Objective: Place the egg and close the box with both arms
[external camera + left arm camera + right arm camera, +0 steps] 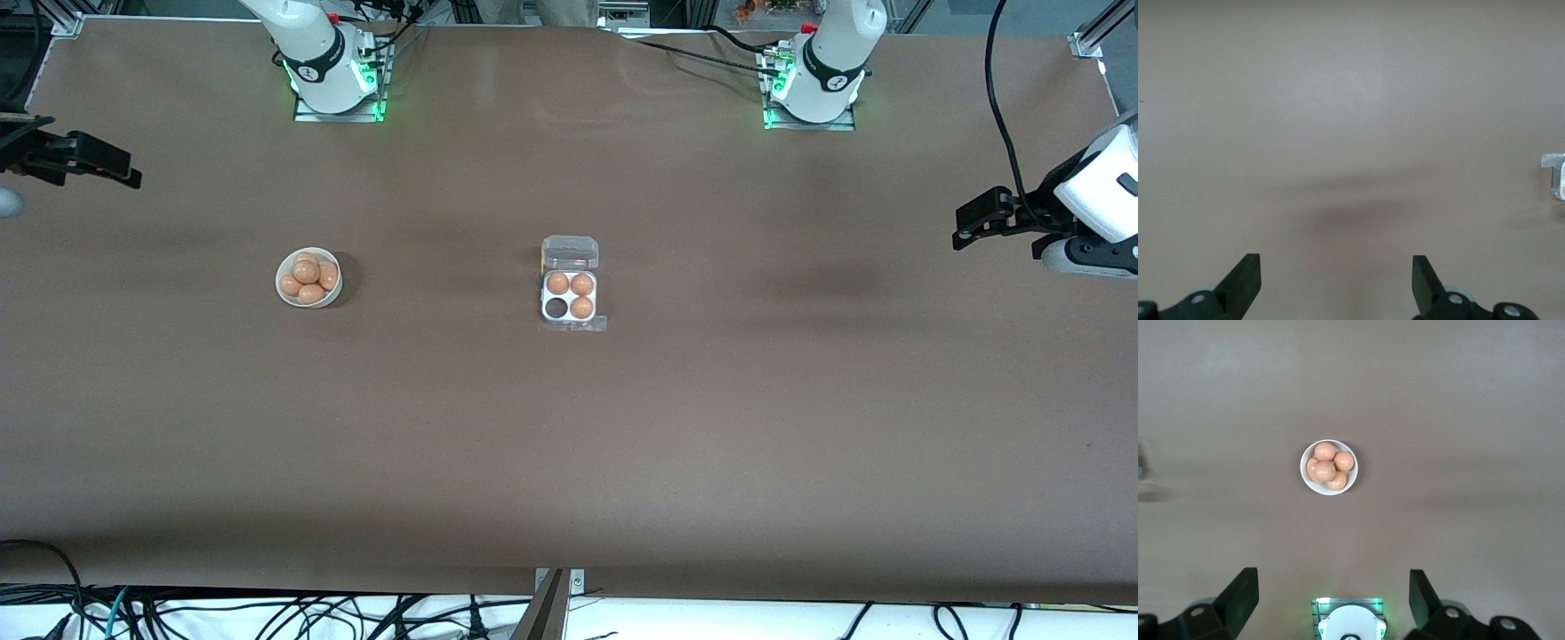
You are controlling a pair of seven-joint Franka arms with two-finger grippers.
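The clear four-cell box [569,299] stands open in the middle of the table, its lid [570,252] tipped back toward the arms' bases. Three orange-brown eggs fill its cells; the cell [556,308] nearer the front camera on the right arm's side is empty. Several more eggs [308,272] lie in a round white bowl [286,297], also in the right wrist view [1306,477]. My right gripper [132,176] is open and empty, high over the right arm's end of the table. My left gripper [962,228] is open and empty over the left arm's end. No egg is held.
The brown table [569,444] is bare around the box and bowl. The arms' bases [336,80] stand at the table's edge away from the front camera. A corner of the box [1555,175] shows in the left wrist view. The right wrist view shows its own base [1351,623].
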